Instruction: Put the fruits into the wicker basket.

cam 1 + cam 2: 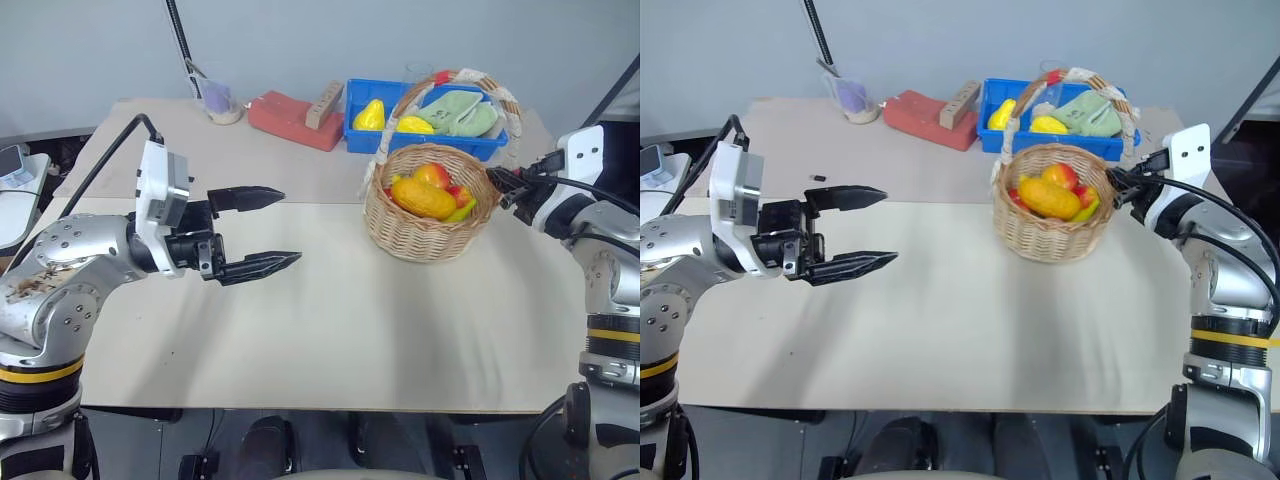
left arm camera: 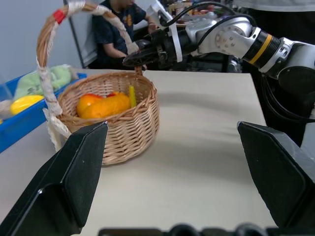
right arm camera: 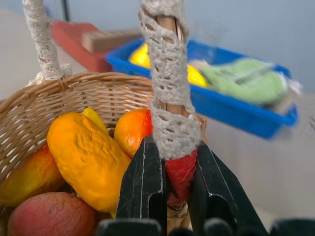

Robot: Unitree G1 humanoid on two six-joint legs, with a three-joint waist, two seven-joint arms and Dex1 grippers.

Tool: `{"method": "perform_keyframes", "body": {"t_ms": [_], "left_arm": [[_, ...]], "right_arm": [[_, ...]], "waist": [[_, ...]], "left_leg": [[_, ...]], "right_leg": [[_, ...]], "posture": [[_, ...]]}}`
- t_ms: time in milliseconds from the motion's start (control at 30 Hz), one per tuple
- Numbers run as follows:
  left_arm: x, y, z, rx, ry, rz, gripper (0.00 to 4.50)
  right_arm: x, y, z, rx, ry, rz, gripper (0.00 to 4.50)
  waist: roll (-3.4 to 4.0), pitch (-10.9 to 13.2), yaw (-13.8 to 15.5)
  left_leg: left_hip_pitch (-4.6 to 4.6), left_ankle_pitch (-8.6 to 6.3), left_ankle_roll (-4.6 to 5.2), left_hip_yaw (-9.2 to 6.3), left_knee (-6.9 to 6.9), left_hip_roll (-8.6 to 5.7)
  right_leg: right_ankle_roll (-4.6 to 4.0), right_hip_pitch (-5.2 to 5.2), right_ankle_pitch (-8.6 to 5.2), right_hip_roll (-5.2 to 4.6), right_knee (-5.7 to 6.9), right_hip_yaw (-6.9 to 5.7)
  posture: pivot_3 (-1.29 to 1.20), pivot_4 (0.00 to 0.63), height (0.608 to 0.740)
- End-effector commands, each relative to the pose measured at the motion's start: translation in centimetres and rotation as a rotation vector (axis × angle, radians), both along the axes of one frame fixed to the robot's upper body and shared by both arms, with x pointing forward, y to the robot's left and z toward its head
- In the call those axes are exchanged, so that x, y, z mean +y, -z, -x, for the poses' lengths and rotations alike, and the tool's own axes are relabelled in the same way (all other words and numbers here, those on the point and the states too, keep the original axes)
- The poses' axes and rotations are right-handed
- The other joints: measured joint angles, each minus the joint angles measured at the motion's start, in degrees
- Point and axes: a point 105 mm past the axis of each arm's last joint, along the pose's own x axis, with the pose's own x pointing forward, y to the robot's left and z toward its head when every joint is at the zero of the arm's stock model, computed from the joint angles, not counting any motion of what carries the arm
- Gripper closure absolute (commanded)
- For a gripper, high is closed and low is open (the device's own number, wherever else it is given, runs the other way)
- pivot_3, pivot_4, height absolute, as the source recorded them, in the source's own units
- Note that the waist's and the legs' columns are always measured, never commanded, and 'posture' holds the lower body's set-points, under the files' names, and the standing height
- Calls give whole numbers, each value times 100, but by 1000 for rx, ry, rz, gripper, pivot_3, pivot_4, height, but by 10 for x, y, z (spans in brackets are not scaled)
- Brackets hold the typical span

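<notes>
The wicker basket point(image 1: 430, 238) stands on the table at the right, its white-and-red wrapped handle point(image 3: 170, 98) arching over it. Inside lie the orange-yellow mango point(image 1: 422, 198) and the yellow banana point(image 1: 462, 212), whose tip pokes up behind the mango point(image 3: 88, 157). My right gripper point(image 3: 172, 147) is shut on the handle's base at its red band, on the basket's right side. My left gripper point(image 1: 290, 228) hangs open over the table's left half, pointing at the basket, well apart from it and holding nothing.
A red-and-yellow apple point(image 1: 432, 176) also lies in the basket. Behind it a blue tray point(image 1: 360, 135) holds small yellow fruits and a green cloth point(image 1: 455, 112). A red block point(image 1: 290, 120) and a cup point(image 1: 218, 100) stand at the back. A person point(image 2: 115, 29) sits beyond the table.
</notes>
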Motion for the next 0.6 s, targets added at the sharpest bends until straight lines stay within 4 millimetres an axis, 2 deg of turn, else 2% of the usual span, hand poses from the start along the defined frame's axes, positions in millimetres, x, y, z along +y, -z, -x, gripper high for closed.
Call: {"method": "perform_keyframes", "body": {"t_ms": [33, 67, 133, 300, 433, 467, 600], "left_arm": [[-2, -7, 0, -53, 4, -1, 0], [-2, -7, -1, -55, 3, -3, 0], [-1, -6, -1, -53, -1, -6, 0], [5, 0, -3, -39, -35, -25, 0], [20, 12, -14, -29, -146, -67, 0], [23, 15, -15, -29, -164, -75, 0], [55, 34, -17, 16, -288, -145, 0]], "right_arm": [[-13, -20, -1, -87, 46, -15, 4337], [-14, -18, -1, -80, 47, -32, 4337], [-12, -19, 0, -75, 32, -59, 3301], [-10, -19, 9, -49, -12, -69, 1611], [-11, -17, 25, 15, -63, -31, 217], [-11, -16, 28, 28, -70, -24, 13], [-14, -12, 57, 116, -154, 91, 13]], "waist": [[1, 0, 0], [1, 0, 1], [0, 0, 18], [1, 0, 32], [1, 0, 63], [1, 0, 61], [2, 0, 51]], "left_leg": [[0, 0, 0, 0, -1, 0], [1, 0, 0, 0, -1, 0], [1, 0, 0, 0, 0, 3], [-1, 0, 1, 0, 1, 3], [-2, 0, 1, 0, 1, 4], [-2, 0, 1, -1, 1, 4], [1, -2, 3, 1, -2, 6]], "right_leg": [[0, 0, 0, 0, 0, 0], [0, 0, 0, 0, 0, 1], [0, 0, 0, -2, 0, 3], [2, 1, 0, -7, -1, 5], [3, 1, -1, -9, -2, 2], [3, 1, -1, -9, -3, 2], [4, 1, -2, -9, -2, 3]], "posture": [[0, 150, 692], [0, 150, 692], [0, 150, 692], [0, 150, 692], [0, 150, 692], [0, 150, 692], [0, 150, 692]]}}
